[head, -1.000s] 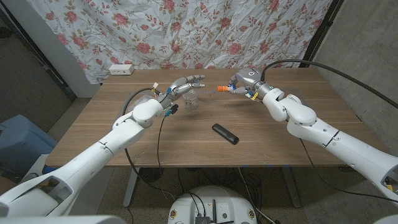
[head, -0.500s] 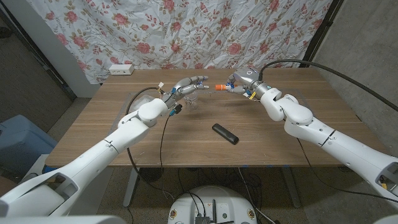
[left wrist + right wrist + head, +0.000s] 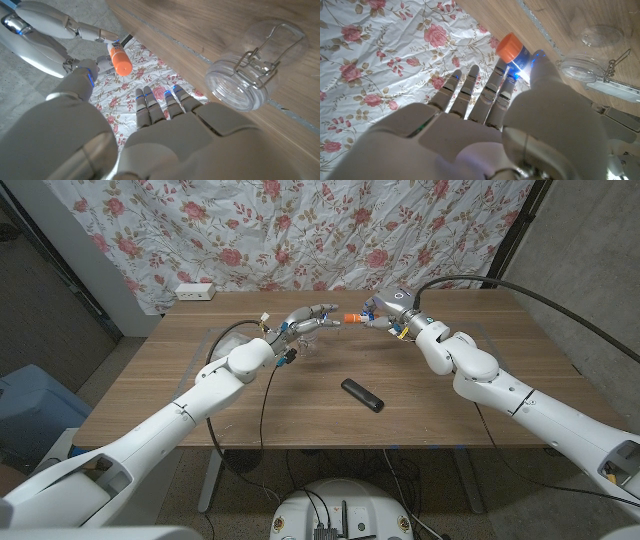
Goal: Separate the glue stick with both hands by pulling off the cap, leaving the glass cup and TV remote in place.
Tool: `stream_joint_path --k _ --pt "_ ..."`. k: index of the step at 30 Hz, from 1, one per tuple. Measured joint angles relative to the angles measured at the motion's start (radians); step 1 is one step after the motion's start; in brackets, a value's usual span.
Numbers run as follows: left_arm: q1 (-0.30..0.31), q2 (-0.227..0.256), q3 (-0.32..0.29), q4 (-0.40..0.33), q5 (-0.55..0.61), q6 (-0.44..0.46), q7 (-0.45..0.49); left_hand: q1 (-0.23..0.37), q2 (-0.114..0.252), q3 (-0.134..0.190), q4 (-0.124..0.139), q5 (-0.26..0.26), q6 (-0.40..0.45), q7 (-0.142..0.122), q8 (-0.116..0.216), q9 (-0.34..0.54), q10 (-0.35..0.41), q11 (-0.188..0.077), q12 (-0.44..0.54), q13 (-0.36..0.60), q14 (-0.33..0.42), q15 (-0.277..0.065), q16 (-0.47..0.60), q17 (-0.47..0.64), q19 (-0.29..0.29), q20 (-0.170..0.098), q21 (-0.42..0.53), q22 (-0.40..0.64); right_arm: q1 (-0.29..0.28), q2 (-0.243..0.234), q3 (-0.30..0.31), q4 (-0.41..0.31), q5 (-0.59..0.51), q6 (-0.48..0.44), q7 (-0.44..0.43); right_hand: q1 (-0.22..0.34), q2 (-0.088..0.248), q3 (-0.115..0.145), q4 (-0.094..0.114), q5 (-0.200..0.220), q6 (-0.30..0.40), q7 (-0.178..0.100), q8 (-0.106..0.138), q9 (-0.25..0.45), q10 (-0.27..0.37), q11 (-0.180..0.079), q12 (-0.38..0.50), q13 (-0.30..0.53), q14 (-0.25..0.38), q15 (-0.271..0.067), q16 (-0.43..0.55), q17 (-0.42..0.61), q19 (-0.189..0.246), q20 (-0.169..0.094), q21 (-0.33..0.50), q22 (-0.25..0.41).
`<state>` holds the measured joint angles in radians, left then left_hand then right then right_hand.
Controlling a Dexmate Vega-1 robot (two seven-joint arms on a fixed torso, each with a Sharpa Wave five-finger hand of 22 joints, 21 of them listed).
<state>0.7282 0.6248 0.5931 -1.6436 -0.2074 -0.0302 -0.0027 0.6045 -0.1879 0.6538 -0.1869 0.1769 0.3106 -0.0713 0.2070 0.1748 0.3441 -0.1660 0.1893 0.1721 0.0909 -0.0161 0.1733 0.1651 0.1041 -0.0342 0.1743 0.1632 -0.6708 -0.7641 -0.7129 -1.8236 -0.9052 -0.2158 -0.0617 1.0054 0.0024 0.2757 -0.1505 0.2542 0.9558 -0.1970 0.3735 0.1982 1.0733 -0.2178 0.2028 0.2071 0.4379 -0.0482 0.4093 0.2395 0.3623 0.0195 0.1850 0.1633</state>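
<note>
Over the wooden worktop [image 3: 250, 395], at its far middle, the right hand [image 3: 383, 311] holds the glue stick [image 3: 352, 319] raised, and the left hand [image 3: 308, 319], fingers apart and empty, must next grip the orange cap [image 3: 121, 62].

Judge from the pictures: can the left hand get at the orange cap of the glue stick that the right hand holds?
Probably yes. The left hand, fingers apart, faces the cap with only open air between; the glass cup stands lower.
</note>
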Motion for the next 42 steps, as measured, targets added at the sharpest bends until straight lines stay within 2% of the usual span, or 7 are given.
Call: stream_joint_path --k 9,14,18,24,28,33,42 --pt "-0.009 -0.017 0.008 0.019 0.013 0.0 0.014 0.018 0.001 -0.024 -0.001 0.0 0.027 0.014 0.005 0.0 0.043 -0.004 0.007 0.0 0.006 -0.006 0.005 0.0 0.006 -0.005 0.004 0.0 -0.002 0.003 -0.006 -0.009 -0.012 -0.007 -0.003 0.0 0.0 0.0 0.0 -0.002 0.0 0.0 0.0 0.0 0.0 0.0 0.0 0.0 0.0 0.0 0.0 0.005 0.0 0.0 0.0 0.0" --pt "-0.009 -0.024 0.008 0.023 0.017 0.001 0.025 0.037 0.004 -0.044 0.001 0.0 0.073 0.021 0.019 -0.003 0.091 -0.004 0.015 0.0 0.025 -0.022 0.006 0.0 0.018 -0.003 0.004 0.0 -0.005 0.004 -0.009 -0.013 -0.017 -0.01 -0.003 0.0 0.0 -0.001 0.001 0.001 0.0 0.0 -0.003 -0.001 0.0 0.0 -0.002 -0.001 0.0 0.0 0.0 0.005 0.0 0.0 0.0 0.0" --pt "-0.009 -0.028 0.008 0.024 0.02 0.0 0.037 0.049 0.004 -0.057 0.001 0.0 0.104 0.028 0.024 -0.003 0.125 -0.001 0.015 0.0 0.048 -0.021 0.014 0.0 0.029 -0.003 0.004 0.0 -0.006 0.005 -0.011 -0.015 -0.021 -0.012 -0.003 0.0 0.0 -0.003 0.003 0.001 0.0 0.0 -0.003 -0.001 0.0 0.0 -0.002 -0.001 0.0 0.0 0.0 0.005 0.0 0.0 0.0 0.0" --pt "-0.006 -0.036 0.008 0.025 0.025 0.0 0.056 0.074 0.013 -0.073 0.002 0.0 0.137 0.01 0.03 -0.003 0.179 0.007 0.022 -0.001 0.086 -0.009 0.016 -0.001 0.052 -0.002 0.012 0.0 -0.008 0.006 -0.012 -0.017 -0.024 -0.014 -0.001 0.0 0.0 -0.003 0.003 0.001 0.0 0.0 -0.004 -0.001 0.0 0.0 -0.002 0.0 0.0 0.0 0.0 0.005 0.0 0.0 0.0 0.0" --pt "-0.003 -0.042 0.008 0.029 0.028 0.0 0.067 0.081 0.019 -0.085 0.005 0.0 0.16 -0.013 0.03 -0.003 0.212 0.013 0.024 -0.005 0.105 -0.004 0.016 -0.002 0.061 -0.004 0.012 0.0 -0.01 0.007 -0.012 -0.017 -0.024 -0.015 0.0 0.0 0.0 -0.003 0.003 0.001 0.0 0.0 -0.006 0.0 0.0 0.0 -0.003 0.0 0.0 0.0 0.0 0.009 0.0 0.0 0.0 0.0" --pt "0.0 -0.05 0.007 0.033 0.033 -0.004 0.081 0.105 0.026 -0.093 0.005 0.0 0.199 -0.034 0.03 -0.003 0.252 0.011 0.024 -0.005 0.133 -0.011 0.016 -0.002 0.075 -0.003 0.012 0.0 -0.012 0.007 -0.012 -0.019 -0.025 -0.018 0.001 -0.005 0.005 -0.003 0.003 0.001 0.0 0.0 -0.006 0.0 0.0 0.0 -0.003 0.0 0.0 0.0 0.0 0.009 0.0 0.0 0.0 0.0" --pt "0.003 -0.067 0.007 0.04 0.046 -0.005 0.114 0.143 0.038 -0.113 0.009 0.0 0.298 -0.025 0.034 -0.003 0.328 0.006 0.024 -0.005 0.183 -0.025 0.016 -0.002 0.107 -0.007 0.012 0.0 -0.013 0.008 -0.012 -0.019 -0.029 -0.022 0.004 -0.007 0.007 -0.003 0.003 0.001 0.0 0.0 -0.003 0.0 0.0 0.0 -0.003 0.0 0.0 0.0 0.0 0.009 0.0 0.0 0.0 0.0"
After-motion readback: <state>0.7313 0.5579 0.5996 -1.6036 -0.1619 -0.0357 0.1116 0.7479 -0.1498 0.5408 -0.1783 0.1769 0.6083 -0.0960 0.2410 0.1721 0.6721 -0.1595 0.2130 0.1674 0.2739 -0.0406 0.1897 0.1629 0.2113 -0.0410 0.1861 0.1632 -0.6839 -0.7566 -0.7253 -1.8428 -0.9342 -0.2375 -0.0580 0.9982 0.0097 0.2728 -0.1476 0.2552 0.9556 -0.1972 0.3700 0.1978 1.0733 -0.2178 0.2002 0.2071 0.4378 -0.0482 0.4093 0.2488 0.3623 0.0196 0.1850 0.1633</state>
